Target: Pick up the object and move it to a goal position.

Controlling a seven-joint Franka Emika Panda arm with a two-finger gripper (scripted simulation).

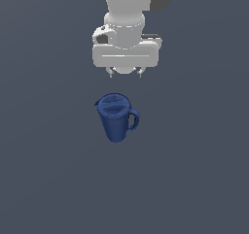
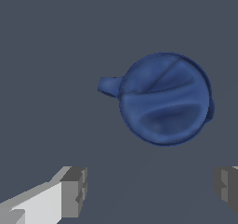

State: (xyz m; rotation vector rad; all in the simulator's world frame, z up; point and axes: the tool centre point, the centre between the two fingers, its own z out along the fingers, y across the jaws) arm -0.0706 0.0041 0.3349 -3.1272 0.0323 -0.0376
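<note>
The object, a dark blue pitcher point(image 1: 115, 117), stands upright on the grey floor in the middle of the exterior view, its loop handle toward that view's right. The wrist view looks down on the pitcher's round lid-like top point(image 2: 165, 98), handle and small spout sticking out on opposite sides. My gripper point(image 1: 126, 73) hangs above the pitcher and slightly beyond it, apart from it. It is open, and nothing sits between its two fingertips point(image 2: 74, 191). The pitcher lies off the line between the fingers.
Plain grey floor point(image 1: 194, 179) surrounds the pitcher on all sides. The white arm point(image 1: 125, 14) rises out of the top of the exterior view. No other objects show.
</note>
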